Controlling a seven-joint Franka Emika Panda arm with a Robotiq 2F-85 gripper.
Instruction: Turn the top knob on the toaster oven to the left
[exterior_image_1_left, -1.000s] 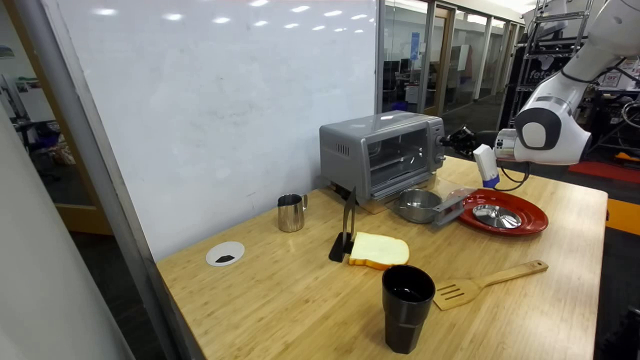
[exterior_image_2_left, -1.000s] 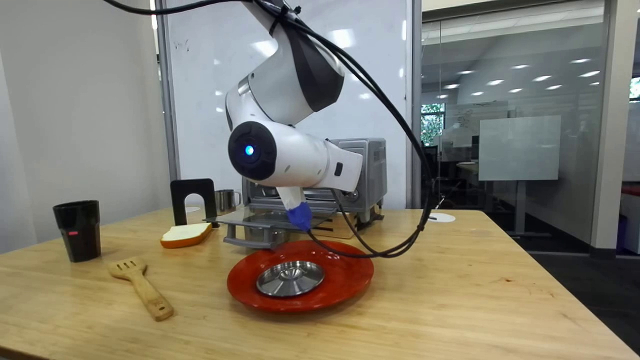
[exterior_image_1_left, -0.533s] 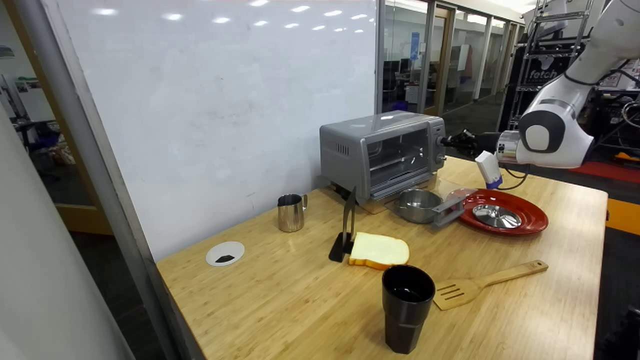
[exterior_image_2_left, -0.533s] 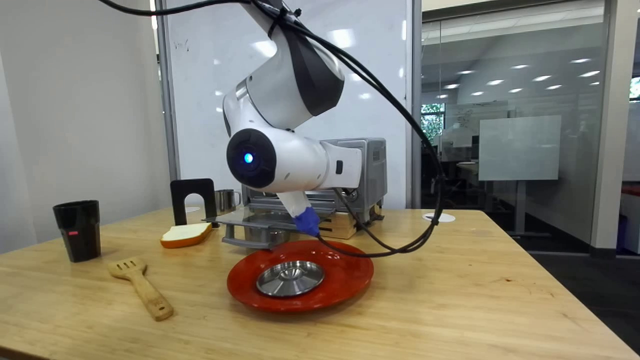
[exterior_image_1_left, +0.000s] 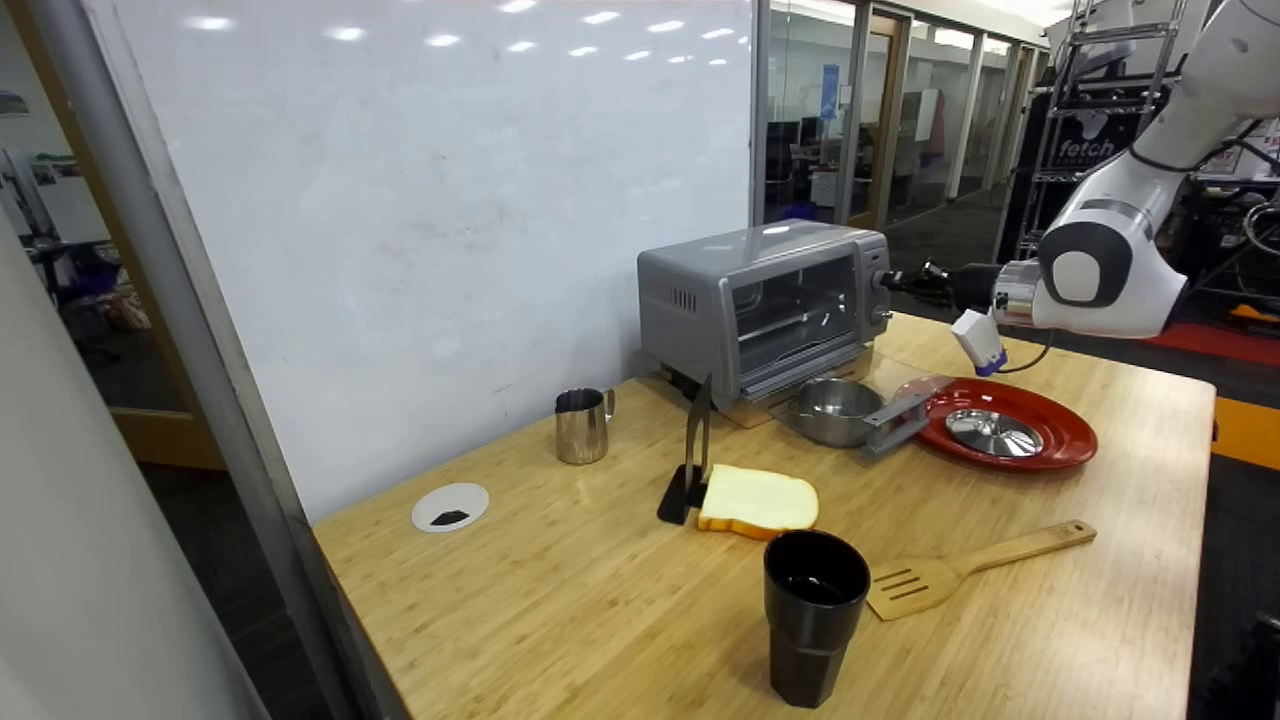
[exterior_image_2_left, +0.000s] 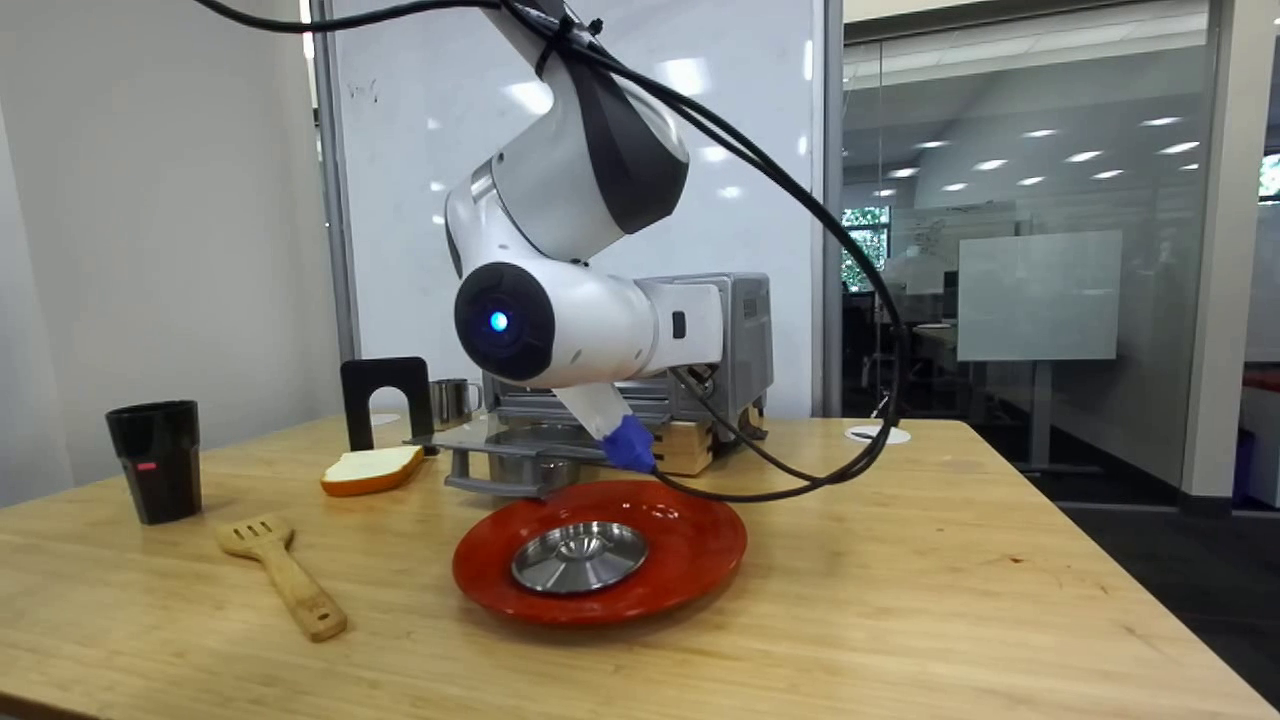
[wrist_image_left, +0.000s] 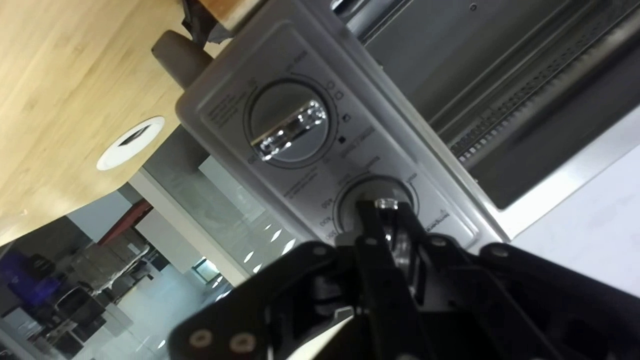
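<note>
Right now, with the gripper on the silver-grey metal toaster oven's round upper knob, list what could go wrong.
The gripper, closed on the round grey upper knob, might slip off its narrow shiny bar.
Twisting may shift the toaster oven, which seems propped on a pale wooden block.
The slack black cable hanging in a loop could snag during rotation.

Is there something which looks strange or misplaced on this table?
Yes: the toaster oven looks propped on a wooden block, an unusual base, and its glass door stands open above a steel pot, which seems awkward.
</note>
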